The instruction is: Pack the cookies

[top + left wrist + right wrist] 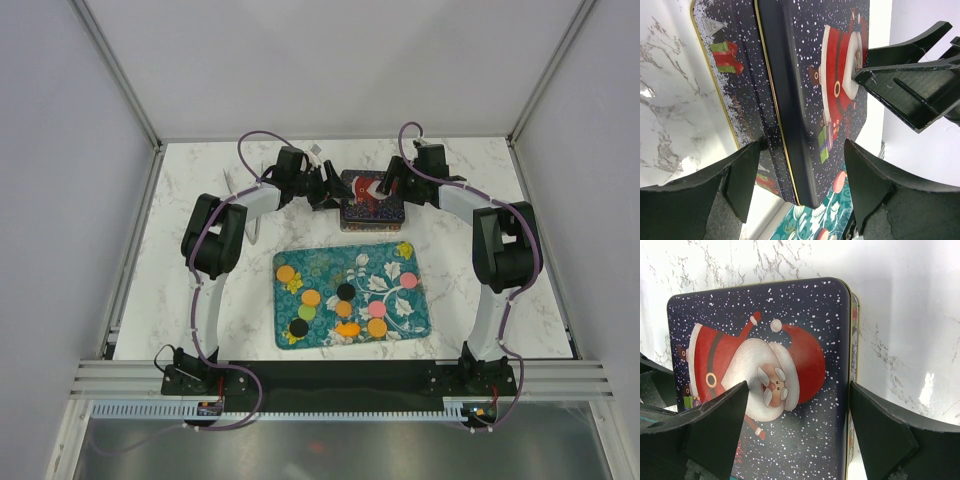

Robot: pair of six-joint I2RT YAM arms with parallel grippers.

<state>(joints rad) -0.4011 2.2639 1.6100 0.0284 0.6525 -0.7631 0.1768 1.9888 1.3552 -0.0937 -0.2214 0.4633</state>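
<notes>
As both arms close on the shut tin [372, 205], step: lid removal, my read. Nothing can be packed until it's off.
Left end effector [328, 190]: open. In its own view [802, 165] the jaws straddle the tin's side, one at the wall and one out over the lid [840, 75]. Contact: can't tell.
Right end effector [385, 182]: open wide, lid [790, 320] spanning the gap in its own view [797, 400], nothing gripped.
Cookies [346, 292]: all on the tray [330, 265], base-ward of both end effectors and well apart from them. None held.
Why two-sided: probably one arm pins the base while the other lifts the lid. That's a guess.
Top view only: full cookie spread (orange, pink, green, black) and the tin on the counter [195, 170] just beyond the tray.
Both wrists: gold-rimmed lid seam, tin wall [735, 80].
Left wrist only: right end effector [910, 85] opposite, tray corner past the tin.
Right wrist only: Santa print square-on.
Risk: tin may slide if the lid sticks.
</notes>
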